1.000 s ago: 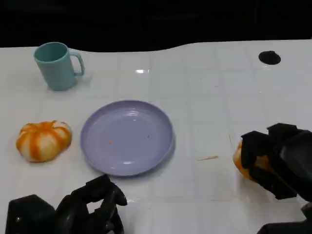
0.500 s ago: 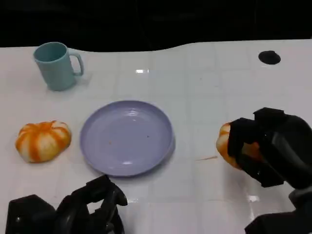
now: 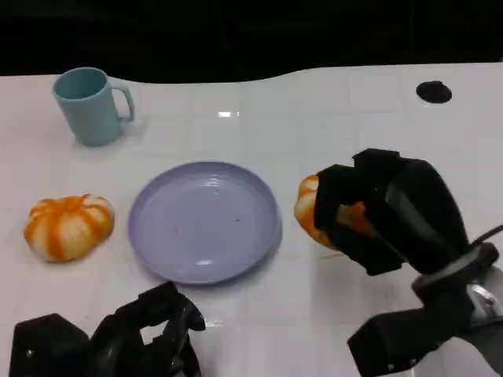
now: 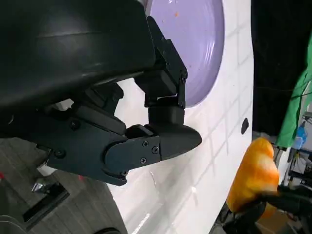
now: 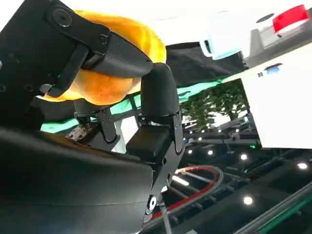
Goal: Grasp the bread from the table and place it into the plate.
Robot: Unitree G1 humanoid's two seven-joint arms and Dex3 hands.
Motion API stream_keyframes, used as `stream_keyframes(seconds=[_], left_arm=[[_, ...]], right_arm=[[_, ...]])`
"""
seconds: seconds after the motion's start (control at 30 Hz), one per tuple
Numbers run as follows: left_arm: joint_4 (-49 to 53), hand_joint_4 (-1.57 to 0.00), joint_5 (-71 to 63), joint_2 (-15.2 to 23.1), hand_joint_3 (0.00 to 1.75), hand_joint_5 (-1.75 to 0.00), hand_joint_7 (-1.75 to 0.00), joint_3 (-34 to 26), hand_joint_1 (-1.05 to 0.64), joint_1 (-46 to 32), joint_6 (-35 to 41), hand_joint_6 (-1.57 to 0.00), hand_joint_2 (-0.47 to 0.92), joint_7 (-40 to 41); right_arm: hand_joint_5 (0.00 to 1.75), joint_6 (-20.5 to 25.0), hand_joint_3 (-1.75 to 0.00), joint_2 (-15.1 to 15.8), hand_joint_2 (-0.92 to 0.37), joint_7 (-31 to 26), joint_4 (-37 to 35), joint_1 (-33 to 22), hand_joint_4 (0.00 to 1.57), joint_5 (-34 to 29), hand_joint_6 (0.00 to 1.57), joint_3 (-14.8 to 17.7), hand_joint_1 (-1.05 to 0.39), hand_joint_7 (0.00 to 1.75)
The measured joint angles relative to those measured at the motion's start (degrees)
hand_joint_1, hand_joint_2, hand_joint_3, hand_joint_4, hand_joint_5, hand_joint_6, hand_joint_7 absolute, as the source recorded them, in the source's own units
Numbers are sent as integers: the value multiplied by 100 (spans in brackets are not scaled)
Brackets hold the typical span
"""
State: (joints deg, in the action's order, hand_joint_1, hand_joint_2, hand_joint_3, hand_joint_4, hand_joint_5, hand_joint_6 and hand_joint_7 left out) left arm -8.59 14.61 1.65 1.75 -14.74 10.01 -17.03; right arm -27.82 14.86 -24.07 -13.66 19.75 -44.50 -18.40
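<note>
The right hand is raised above the white tiled surface, its silver-and-black forearm coming in from the near right corner and the hand angled toward the surface's middle. Its black fingers are clamped around a round orange glazed bread roll, which sits off the surface in that grip, just beside the right rim of the round lilac plate and not yet over it. The plate lies near the middle of the surface.

The left hand rests low at the near edge, toward the near left corner, fingers curled inward with nothing in them.

A second orange-and-white striped bread roll lies on the surface toward the left edge, apart from the plate. A teal ceramic mug stands upright toward the far left corner, handle pointing right. A small black round hole marks the far right corner.

The right wrist view shows what the head view hides: the fingers wrapping over the roll's glossy crust. The left wrist view shows the left hand's fingers folded near the plate's rim, and the held roll beyond.
</note>
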Motion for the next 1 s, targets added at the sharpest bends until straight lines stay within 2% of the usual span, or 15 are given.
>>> stream_keyframes(seconds=[0.17, 0.3, 0.4, 0.57, 0.63, 0.8, 0.87, 0.9, 0.97, 1.0], left_arm=[[2, -83, 1, 8, 62, -175, -153, -3, -66, -7, -6, -68, 91, 0], [4, -84, 1, 15, 62, -175, -154, 2, -65, -6, -17, -68, 90, -2], [9, -84, 26, 16, 64, -175, -154, -2, -65, 0, -17, -68, 91, -5], [8, -84, 22, 24, 65, -175, -154, 0, -65, -3, -18, -68, 90, -4], [8, -84, 21, 25, 65, -175, -154, 0, -65, -6, -17, -68, 89, -4], [9, -85, 22, 26, 66, -175, -153, 0, -65, -7, -17, -68, 88, -4], [8, -84, 23, 25, 66, -175, -153, 1, -65, -7, -17, -68, 88, -4], [8, -84, 23, 25, 67, -175, -153, 1, -65, -7, -17, -68, 88, -4], [8, -84, 24, 26, 67, -175, -153, 1, -65, -7, -17, -68, 88, -4], [8, -84, 24, 26, 67, -175, -153, 1, -65, -7, -17, -68, 88, -4]], right_arm=[[175, -133, -146, -215, -20, -21, -590, 437, 103, 6, 86, -161, -10, 159], [175, -318, -140, -450, -23, -245, -1335, 837, 103, -11, 85, -309, -10, 160], [175, -397, -136, -641, -24, -435, -1848, 1114, 101, -38, 76, -454, -9, 173], [175, -488, -136, -878, -26, -516, -2506, 1511, 100, -44, 80, -659, -9, 162], [175, -512, -136, -969, -27, -547, -2754, 1638, 99, -43, 75, -710, -11, 172], [175, -502, -133, -1269, -32, -698, -3340, 1881, 98, -39, 74, -860, -14, 174], [175, -498, -132, -1397, -33, -728, -3560, 2006, 98, -25, 74, -892, -14, 173], [175, -494, -132, -1448, -34, -741, -3650, 2069, 98, -22, 80, -910, -15, 159], [175, -493, -133, -1554, -34, -806, -3840, 2186, 98, -19, 84, -953, -16, 149], [175, -485, -132, -1615, -33, -828, -3954, 2251, 98, -19, 89, -976, -16, 138]])
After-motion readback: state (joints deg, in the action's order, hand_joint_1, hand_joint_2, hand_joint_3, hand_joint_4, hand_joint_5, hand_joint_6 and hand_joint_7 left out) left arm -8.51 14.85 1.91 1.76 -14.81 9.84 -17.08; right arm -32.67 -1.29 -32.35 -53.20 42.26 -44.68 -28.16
